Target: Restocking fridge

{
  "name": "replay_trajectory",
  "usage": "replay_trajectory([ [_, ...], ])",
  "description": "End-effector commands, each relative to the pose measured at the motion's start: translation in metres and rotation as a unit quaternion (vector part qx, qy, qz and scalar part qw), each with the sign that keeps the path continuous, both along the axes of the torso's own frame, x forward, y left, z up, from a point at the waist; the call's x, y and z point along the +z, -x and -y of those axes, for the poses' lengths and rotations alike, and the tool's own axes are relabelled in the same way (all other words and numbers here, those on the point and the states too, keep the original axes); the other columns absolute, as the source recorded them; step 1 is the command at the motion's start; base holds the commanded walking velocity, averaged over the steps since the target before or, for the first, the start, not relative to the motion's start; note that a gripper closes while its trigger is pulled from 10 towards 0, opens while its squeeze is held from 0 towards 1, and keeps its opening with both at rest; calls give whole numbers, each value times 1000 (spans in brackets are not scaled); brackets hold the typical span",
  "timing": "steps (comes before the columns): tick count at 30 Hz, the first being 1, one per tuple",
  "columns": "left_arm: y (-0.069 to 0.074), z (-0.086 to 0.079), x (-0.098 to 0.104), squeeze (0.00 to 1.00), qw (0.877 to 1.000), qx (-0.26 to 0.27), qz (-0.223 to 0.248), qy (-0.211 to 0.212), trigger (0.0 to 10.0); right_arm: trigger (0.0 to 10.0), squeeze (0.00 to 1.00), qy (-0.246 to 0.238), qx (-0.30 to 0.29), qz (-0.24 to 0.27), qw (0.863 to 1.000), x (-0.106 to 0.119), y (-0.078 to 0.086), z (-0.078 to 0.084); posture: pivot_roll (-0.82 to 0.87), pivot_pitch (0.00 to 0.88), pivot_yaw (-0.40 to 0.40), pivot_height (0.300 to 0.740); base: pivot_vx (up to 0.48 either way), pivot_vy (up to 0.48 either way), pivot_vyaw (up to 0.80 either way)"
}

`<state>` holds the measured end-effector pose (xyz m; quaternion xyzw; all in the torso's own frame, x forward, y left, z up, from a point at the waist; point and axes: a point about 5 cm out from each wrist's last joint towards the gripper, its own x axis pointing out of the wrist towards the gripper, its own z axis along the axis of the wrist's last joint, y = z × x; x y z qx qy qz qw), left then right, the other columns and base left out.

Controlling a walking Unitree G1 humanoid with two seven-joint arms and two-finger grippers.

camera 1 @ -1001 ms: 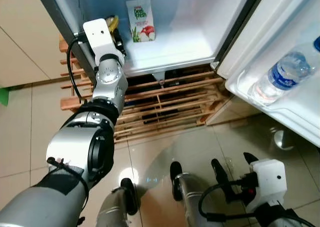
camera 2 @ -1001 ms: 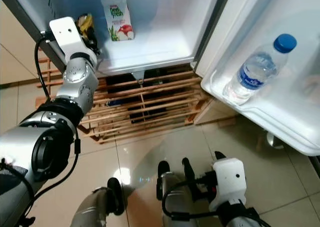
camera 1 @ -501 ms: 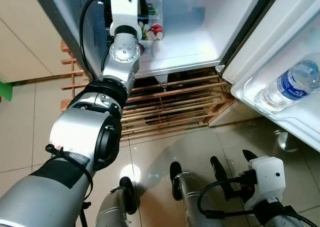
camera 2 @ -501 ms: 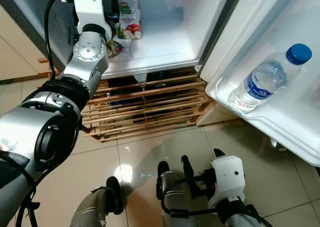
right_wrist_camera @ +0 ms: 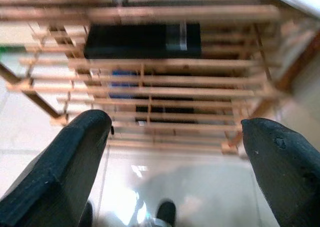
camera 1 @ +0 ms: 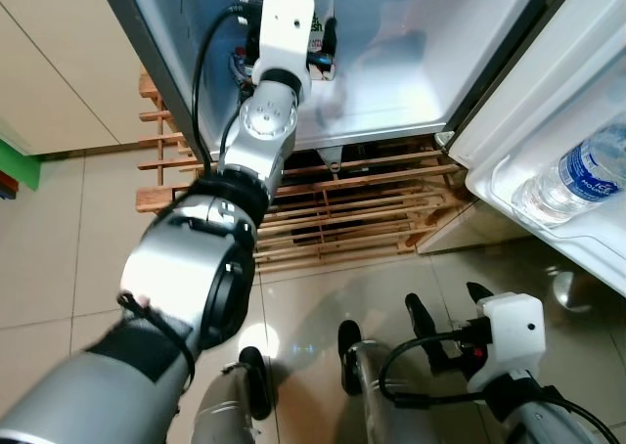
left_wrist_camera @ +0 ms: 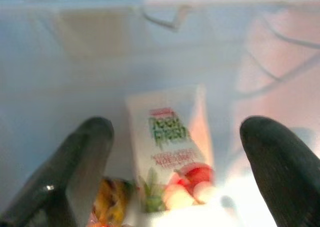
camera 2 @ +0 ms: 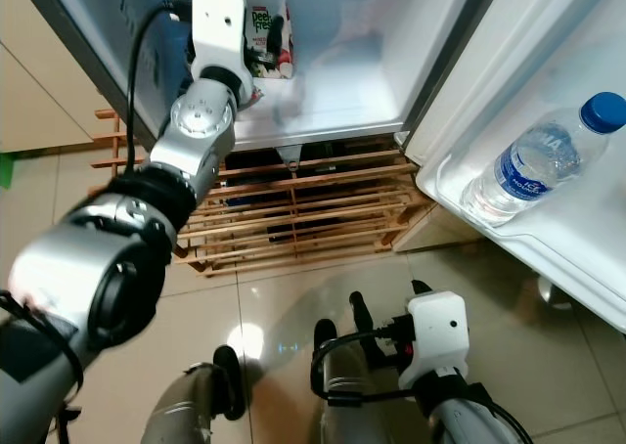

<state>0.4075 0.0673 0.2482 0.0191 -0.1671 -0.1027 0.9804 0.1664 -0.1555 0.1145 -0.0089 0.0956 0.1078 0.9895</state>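
A white juice carton point(left_wrist_camera: 170, 152) with red fruit on it stands at the back of the open fridge's bottom compartment point(camera 2: 342, 102). A yellow snack packet point(left_wrist_camera: 112, 202) lies beside the carton. My left gripper point(left_wrist_camera: 177, 132) is inside the fridge, open, with its fingers spread on either side of the carton and short of it. In the right eye view the left wrist covers part of the carton point(camera 2: 266, 28). My right gripper point(camera 1: 448, 307) hangs low over the floor, open and holding nothing.
A water bottle point(camera 2: 543, 165) stands upright in the white door shelf point(camera 2: 548, 253) on the right. The fridge stands on a wooden pallet point(camera 2: 293, 209) with dark items beneath. Glossy floor tiles point(camera 2: 293, 307) and my own legs are below.
My left arm has swung from the fridge's left wall across to the carton. The yellow packet that was at its fingers now lies beside the carton. The camera has shifted slightly.
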Motion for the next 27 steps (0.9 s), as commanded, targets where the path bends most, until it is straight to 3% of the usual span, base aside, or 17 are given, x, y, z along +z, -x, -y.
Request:
replay_trajectory([
  [1, 10, 0, -11, 0, 999, -41, -1, 14, 10000, 10000, 0, -6, -10, 8, 1000, -1, -3, 2, -335, 228, 31, 740, 0, 0, 0],
  [5, 26, 0, -22, 0, 997, -74, -4, 16, 10000, 10000, 0, -10, -11, 19, 1000, -1, -14, 1, -297, 186, 44, 740, 0, 0, 0],
  [8, 61, -9, -48, 0, 993, -110, -43, 11, 10000, 10000, 0, -20, -23, 39, 999, 0, -33, 3, -248, 124, 63, 740, 0, 0, 0],
  [9, 61, -9, -48, 0, 993, -110, -43, 11, 10000, 10000, 0, -20, -23, 39, 999, 0, -33, 3, -248, 124, 63, 740, 0, 0, 0],
  [12, 88, -26, -72, 0, 990, -108, -83, 26, 10000, 10000, 0, -26, -40, 53, 997, 0, -50, 5, -214, 75, 75, 740, 0, 0, 0],
  [13, 88, -26, -72, 0, 990, -108, -83, 26, 10000, 10000, 0, -26, -40, 53, 997, 0, -50, 5, -214, 75, 75, 740, 0, 0, 0],
  [14, 104, -41, -84, 0, 990, -92, -106, 29, 10000, 10000, 0, -28, -43, 63, 997, 0, -57, 5, -201, 58, 77, 740, 0, 0, 0],
  [18, 105, -57, -97, 0, 990, -53, -126, 27, 10000, 10000, 0, -36, -30, 76, 996, 1, -76, -3, -164, 22, 59, 740, 0, 0, 0],
  [23, 97, -54, -93, 0, 991, -38, -125, 1, 10000, 10000, 0, -30, -18, 86, 996, 3, -88, -6, -166, 1, 57, 740, 0, 0, 0],
  [27, 110, -61, -99, 0, 989, -60, -130, -36, 10000, 10000, 0, -25, -33, 94, 995, 4, -93, 3, -177, 0, 68, 740, 0, 0, 588],
])
